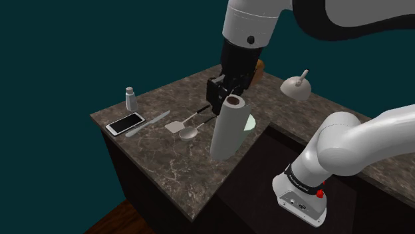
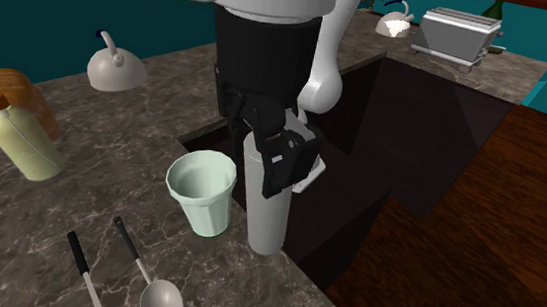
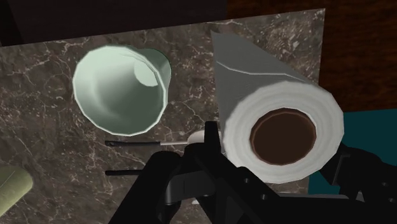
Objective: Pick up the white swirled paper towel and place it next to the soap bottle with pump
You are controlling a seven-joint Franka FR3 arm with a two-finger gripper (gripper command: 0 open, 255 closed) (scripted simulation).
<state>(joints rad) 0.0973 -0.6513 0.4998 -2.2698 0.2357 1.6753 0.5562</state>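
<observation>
Wrist view, mid-task: grips paper towel roll [image 3: 280, 102] near its top with pincer [image 2: 282, 168] closed around it; stands upright at surface [image 2: 79, 213] edge, just beside cup [image 2: 200, 187], apparently not yet lifted; carrying to soap bottle [image 2: 20, 140] left undone.

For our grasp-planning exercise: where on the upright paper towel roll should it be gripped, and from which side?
Grip the paper towel roll near its top, across the round wall, coming down from above. It stands tall and upright, and the cup close beside it would likely hinder a low sideways approach. The gripper clasps it there.
</observation>
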